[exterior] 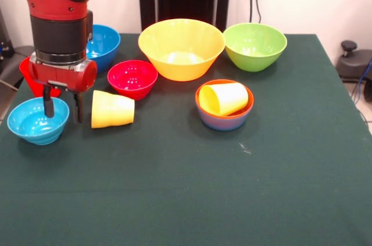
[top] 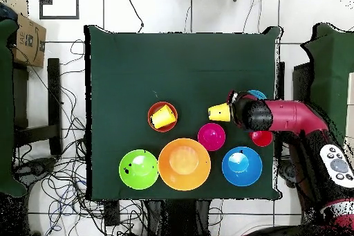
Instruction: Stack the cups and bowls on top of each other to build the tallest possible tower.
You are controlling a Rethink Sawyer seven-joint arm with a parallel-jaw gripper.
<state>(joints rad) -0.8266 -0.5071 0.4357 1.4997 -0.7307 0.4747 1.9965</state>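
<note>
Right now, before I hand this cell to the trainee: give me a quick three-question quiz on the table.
1. True or false: the jaws are shut on a cup.
2. A cup lies on its side inside a bowl. Which colour is that bowl's rim? A green, B orange-red, C crimson.
3. Fill in: the largest bowl is ___.

Key
1. False. The jaws stand open and empty, next to the yellow cup that lies on its side on the cloth and the light-blue bowl.
2. B, the orange-red bowl.
3. Yellow.
</note>
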